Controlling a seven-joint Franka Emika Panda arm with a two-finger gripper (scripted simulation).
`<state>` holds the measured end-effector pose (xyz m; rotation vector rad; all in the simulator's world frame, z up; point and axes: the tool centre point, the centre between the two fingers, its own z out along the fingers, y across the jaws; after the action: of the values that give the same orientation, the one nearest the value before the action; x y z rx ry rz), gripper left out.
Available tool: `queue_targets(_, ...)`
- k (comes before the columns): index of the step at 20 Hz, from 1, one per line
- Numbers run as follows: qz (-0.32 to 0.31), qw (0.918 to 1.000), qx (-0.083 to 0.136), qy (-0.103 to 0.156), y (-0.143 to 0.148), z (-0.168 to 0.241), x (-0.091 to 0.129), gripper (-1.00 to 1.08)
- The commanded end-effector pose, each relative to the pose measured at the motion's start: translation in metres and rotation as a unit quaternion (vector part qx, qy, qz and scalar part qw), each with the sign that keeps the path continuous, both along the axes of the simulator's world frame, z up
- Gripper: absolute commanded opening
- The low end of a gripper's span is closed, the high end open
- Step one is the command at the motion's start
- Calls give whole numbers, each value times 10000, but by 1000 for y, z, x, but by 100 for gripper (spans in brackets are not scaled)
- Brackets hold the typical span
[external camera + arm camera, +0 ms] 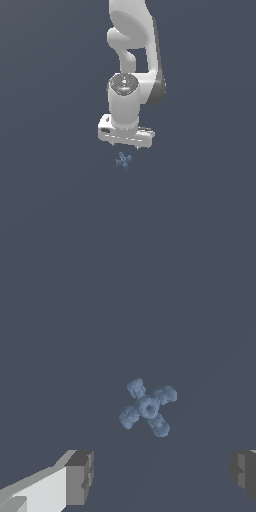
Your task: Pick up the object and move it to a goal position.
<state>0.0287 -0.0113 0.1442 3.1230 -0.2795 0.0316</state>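
The object (123, 160) is a tiny pale-blue star-shaped piece with short knobbly prongs, lying on the dark grey floor. The white arm hangs straight down over it, and its gripper (125, 146) sits just above the object with a small gap between them. In the wrist view the object (148, 407) lies flat ahead of the gripper (162, 476). The two grey fingertips (80, 476) stand far apart with nothing between them, so the gripper is open. No goal marker shows in either view.
A plain dark grey surface fills both views. Nothing else stands near the arm.
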Motion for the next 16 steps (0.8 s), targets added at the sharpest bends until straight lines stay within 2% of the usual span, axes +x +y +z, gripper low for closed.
queue_targets(1,-317,9995,19,25,-2,-12,5,100)
queue_targets(8,-972,9952,45,73,-7,-38,15,100)
queue_targets(16,-1229,9924,50,92,-8,-49,19,100)
